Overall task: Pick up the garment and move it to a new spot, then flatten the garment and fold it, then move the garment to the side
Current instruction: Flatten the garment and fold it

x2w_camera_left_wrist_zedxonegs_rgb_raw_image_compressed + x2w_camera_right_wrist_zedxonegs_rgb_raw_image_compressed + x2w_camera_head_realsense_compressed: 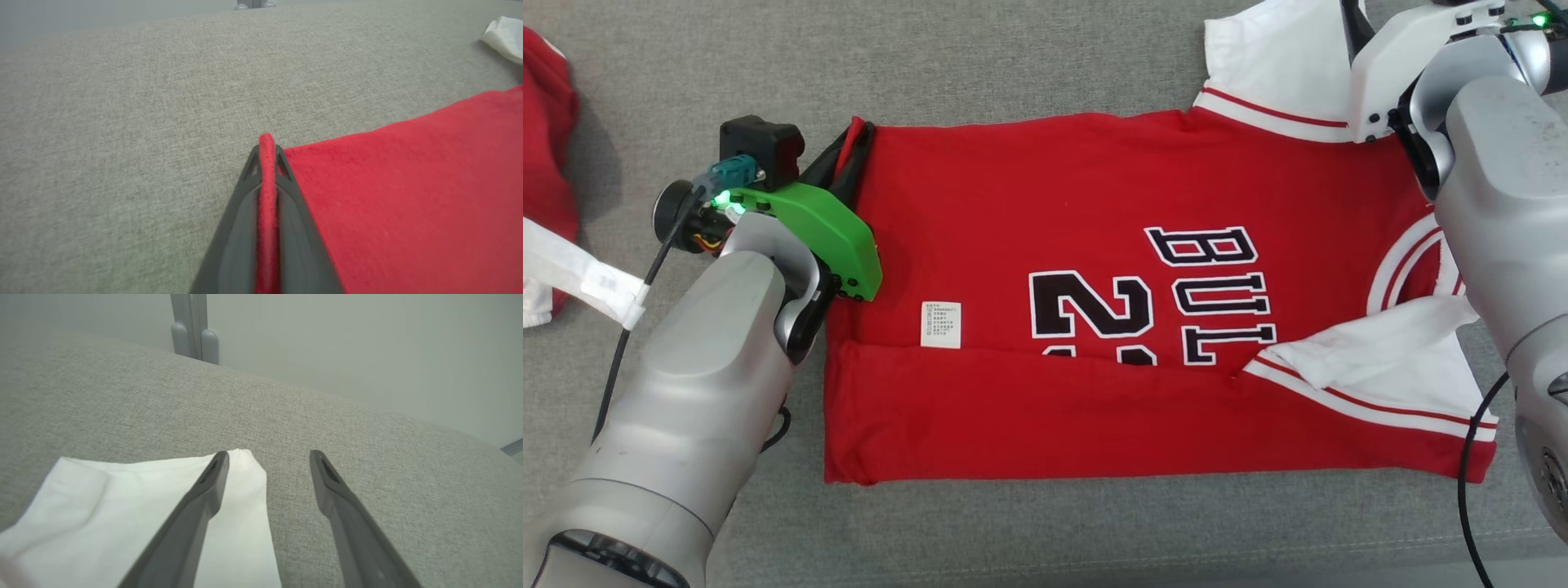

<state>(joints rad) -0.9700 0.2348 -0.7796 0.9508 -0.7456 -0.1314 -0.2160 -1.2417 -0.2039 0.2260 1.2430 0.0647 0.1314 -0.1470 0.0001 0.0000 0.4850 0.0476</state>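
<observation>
The garment (1094, 212) is a red jersey with black-and-white lettering and white sleeves, lying on the grey cushion with its near edge folded over. My left gripper (854, 151) is at its far left corner, shut on the red hem. In the left wrist view the red hem (267, 179) is pinched between the two dark fingers (241, 228). My right gripper (267, 457) is open above the far white sleeve (122, 510), one finger (196, 510) over the cloth and the other over bare cushion. In the head view the right arm's wrist (1388, 73) covers only the right part of that sleeve (1274, 57).
Another red and white garment (547, 163) lies at the left edge of the grey cushion (1013, 65). A pale wall (347, 343) and a grey post (192, 326) stand behind the cushion's far edge. Black cables hang by both arms.
</observation>
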